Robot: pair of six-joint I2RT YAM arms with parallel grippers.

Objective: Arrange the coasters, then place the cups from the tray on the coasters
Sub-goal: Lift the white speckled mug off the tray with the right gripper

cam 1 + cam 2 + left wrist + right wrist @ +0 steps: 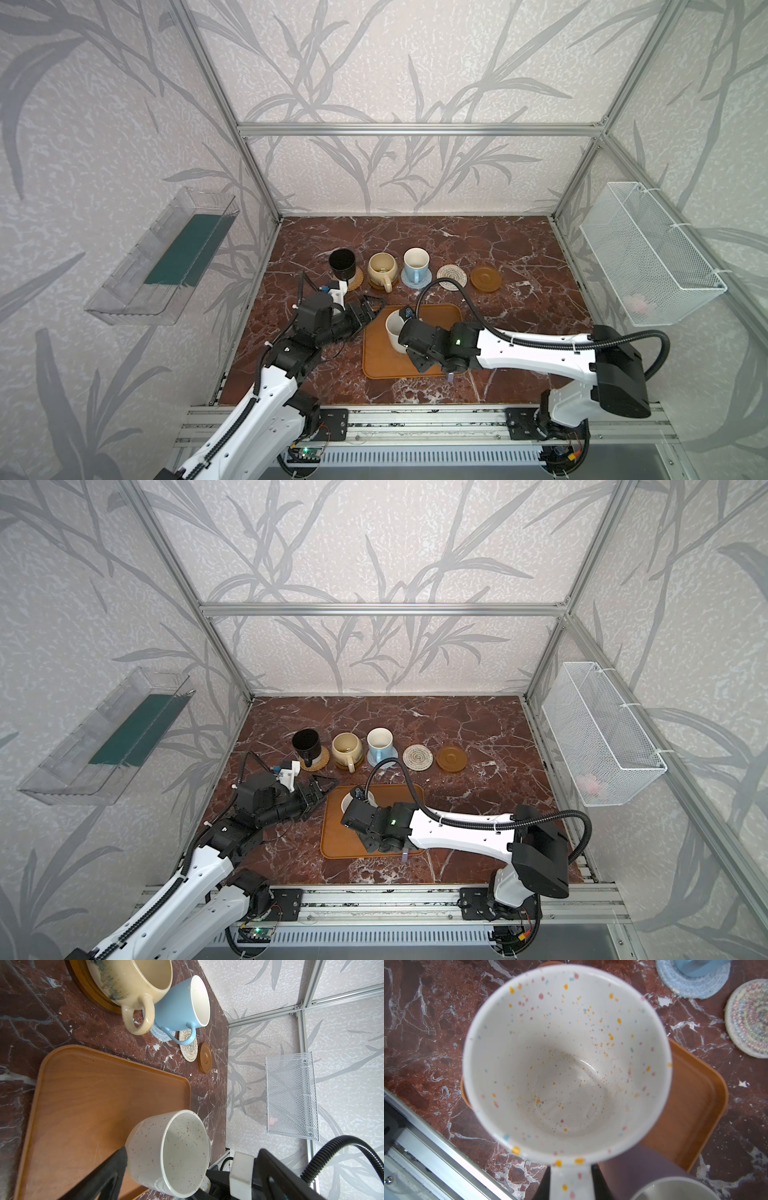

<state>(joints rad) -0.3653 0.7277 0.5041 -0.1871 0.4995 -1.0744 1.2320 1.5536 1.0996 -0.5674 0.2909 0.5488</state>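
Left gripper (374,309) with fingers spread wide, holding nothing, beside the tray (382,361). Behind it, a row on the surface (519,257): black cup (343,262), cream-yellow cup (381,266) and light blue cup (415,264) each on a coaster — then cream rope coaster (451,277) and brown coaster (485,279), both bare. The right gripper (571,1184) has its fingers clamped on the handle of the speckled white cup (392,332), over the tray.

Left tool (371,308) gapes wide; right tool (571,1185) clamped.

A clear plastic bin (124,291) and a white wire basket (652,257) hang on opposite walls above a red-brown marble tabletop (519,249).
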